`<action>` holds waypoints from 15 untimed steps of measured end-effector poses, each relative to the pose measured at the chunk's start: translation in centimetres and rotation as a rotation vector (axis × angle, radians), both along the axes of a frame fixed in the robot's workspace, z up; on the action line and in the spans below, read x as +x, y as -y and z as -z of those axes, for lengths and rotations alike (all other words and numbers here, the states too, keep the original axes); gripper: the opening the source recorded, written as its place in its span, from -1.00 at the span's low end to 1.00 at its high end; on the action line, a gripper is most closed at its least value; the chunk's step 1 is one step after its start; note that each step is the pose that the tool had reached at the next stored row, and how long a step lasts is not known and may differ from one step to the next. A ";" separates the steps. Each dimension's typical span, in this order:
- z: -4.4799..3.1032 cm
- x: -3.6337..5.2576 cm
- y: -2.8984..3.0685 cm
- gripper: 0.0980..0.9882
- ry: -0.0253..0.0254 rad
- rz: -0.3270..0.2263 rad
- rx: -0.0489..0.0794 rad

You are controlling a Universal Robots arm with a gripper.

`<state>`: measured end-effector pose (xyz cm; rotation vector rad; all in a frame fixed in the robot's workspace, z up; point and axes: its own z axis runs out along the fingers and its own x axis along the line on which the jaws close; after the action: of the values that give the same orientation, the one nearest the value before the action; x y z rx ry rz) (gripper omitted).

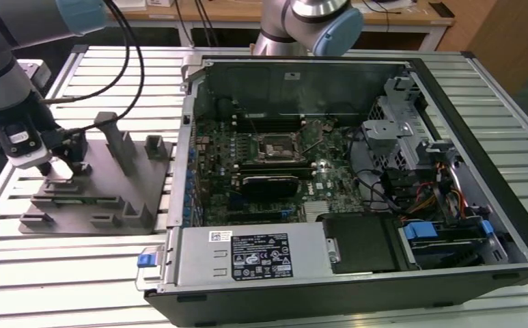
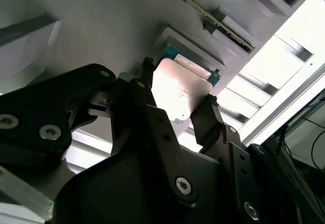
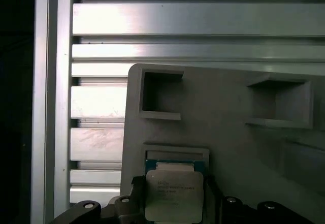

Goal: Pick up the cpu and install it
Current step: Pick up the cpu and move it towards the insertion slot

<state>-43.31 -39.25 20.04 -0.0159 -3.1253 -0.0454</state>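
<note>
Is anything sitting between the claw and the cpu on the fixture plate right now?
Nothing visible does. In both wrist views the claw is right at the cpu, which lies in its recess on the grey fixture plate, with no cable, post or other part between them.

A shiny silver top, with teal showing at its edge, is seen on the cpu (image 3: 175,196) between the matt black fingers (image 2: 210,116) of the gripper (image 2: 179,89). Plain pale grey is worn by the fixture plate (image 3: 228,132) beneath the gripper. Beyond it, the table (image 3: 177,18) is patterned with silvery ribbed slats.
</note>
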 end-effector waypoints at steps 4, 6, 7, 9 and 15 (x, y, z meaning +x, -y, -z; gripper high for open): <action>-0.84 0.00 0.00 0.01 0.0000 0.000 -0.001; -1.12 0.00 0.00 0.01 0.0000 0.000 -0.002; -1.25 0.00 0.00 0.01 0.0000 0.000 -0.002; -1.57 0.00 0.00 0.01 0.0000 0.000 -0.003; -2.85 0.00 0.00 0.01 0.0000 0.000 -0.003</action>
<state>-43.31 -39.25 22.88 -0.0160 -3.1254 -0.0405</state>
